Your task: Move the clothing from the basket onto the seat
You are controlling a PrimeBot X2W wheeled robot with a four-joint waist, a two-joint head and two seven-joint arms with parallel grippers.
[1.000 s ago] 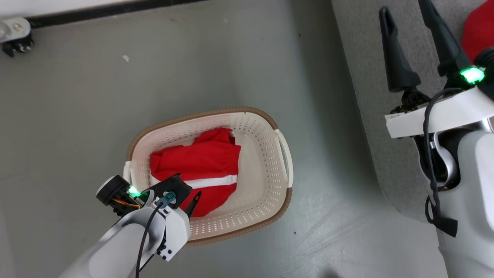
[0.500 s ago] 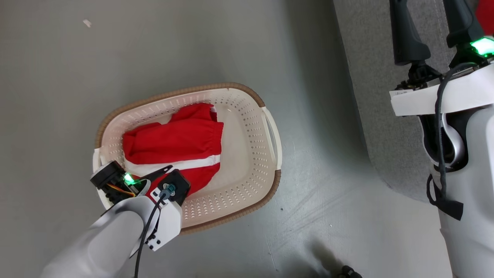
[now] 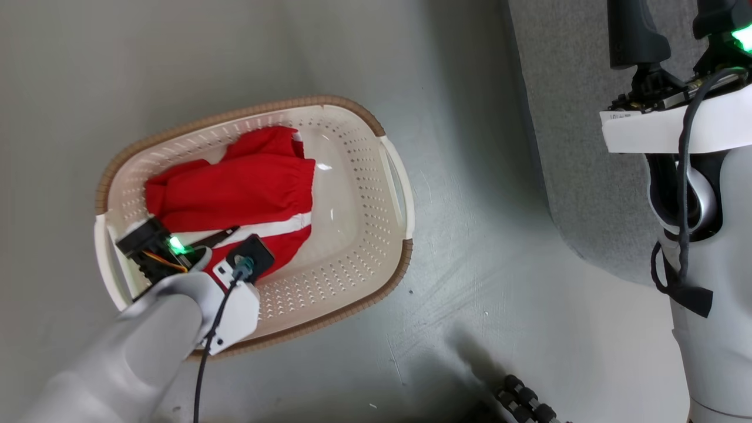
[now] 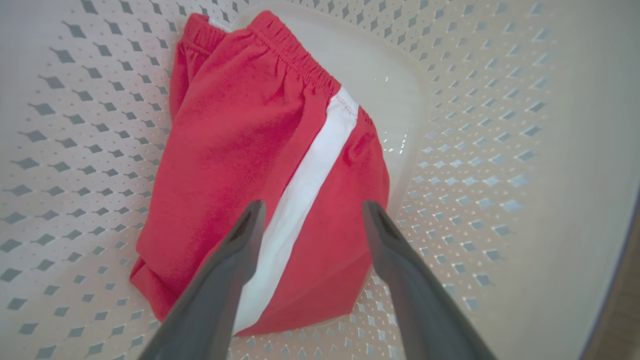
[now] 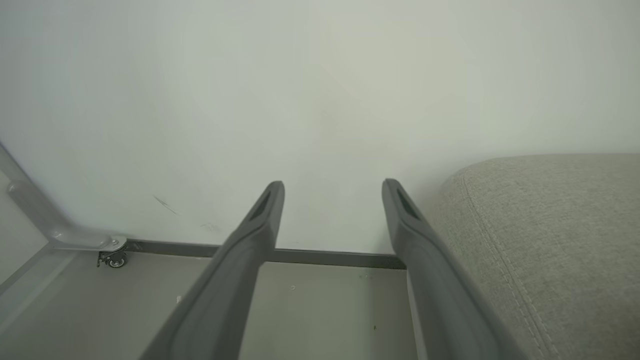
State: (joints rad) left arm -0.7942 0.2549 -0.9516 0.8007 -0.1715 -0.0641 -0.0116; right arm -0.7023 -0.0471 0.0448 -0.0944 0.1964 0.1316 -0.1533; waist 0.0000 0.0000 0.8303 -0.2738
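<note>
Since the earlier frames: The left gripper (image 3: 229,244) has gone from the near rim of the basket (image 3: 358,247) down into its left end. The head camera has swung as well, so the basket's drift across the picture is not its own move.
Head view: The red shorts (image 3: 235,188) lie crumpled in the left half of the cream basket, which stands on the grey floor (image 3: 470,264). The grey sofa seat (image 3: 570,147) is well apart to the right. The right gripper (image 3: 675,29) hangs over it with fingers parted, holding nothing.
Left wrist view: The left gripper (image 4: 314,207) has its two dark fingers spread wide, just above the red shorts (image 4: 240,140). They straddle the white stripe (image 4: 310,170) and the red cloth beside it. Whether the tips touch the fabric cannot be told. The perforated basket wall (image 4: 475,150) rises close on every side.
Right wrist view: The right gripper (image 5: 333,187) stands wide and empty, pointing at a pale wall, with the seat (image 5: 550,225) just to its right.
Step in hand: Likely the reach for the shorts, with the grasp not yet made.
Doing it well: The fingers should press down into the folds before closing, to gather several layers rather than a single edge. The lift should then go straight up, clear of the rim, so the light basket is not dragged along.
</note>
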